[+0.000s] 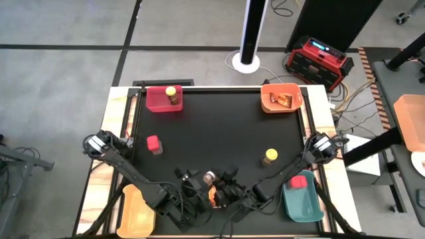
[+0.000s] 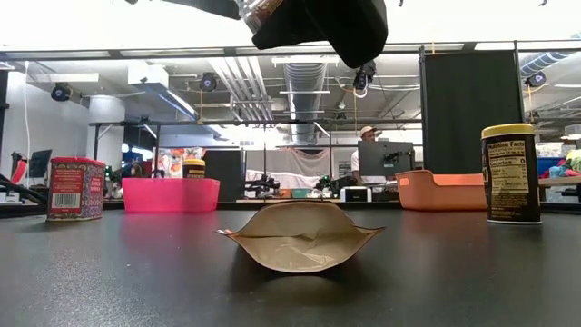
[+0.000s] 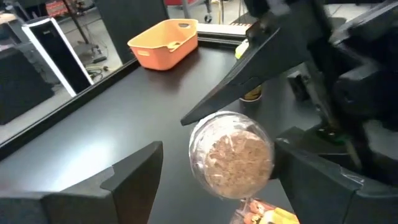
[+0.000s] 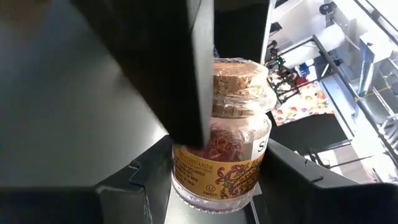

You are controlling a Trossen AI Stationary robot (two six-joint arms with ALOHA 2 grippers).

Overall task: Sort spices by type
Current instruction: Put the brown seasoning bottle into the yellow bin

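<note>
Cork-topped jar [image 4: 221, 137] sits between the right hand [image 4: 205, 180] fingers, above the table

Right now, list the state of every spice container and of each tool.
cork-topped jar, lifted, corked.
right tool, shut on cork-topped jar.
left tool, open around that jar.
loose packet, flat on table.
loose red tin, upright on table.
loose yellow-lidded jar, upright on table.
second yellow-lidded jar, in pink bin.
second red tin, in teal bin.
second packet, in orange bin.
</note>
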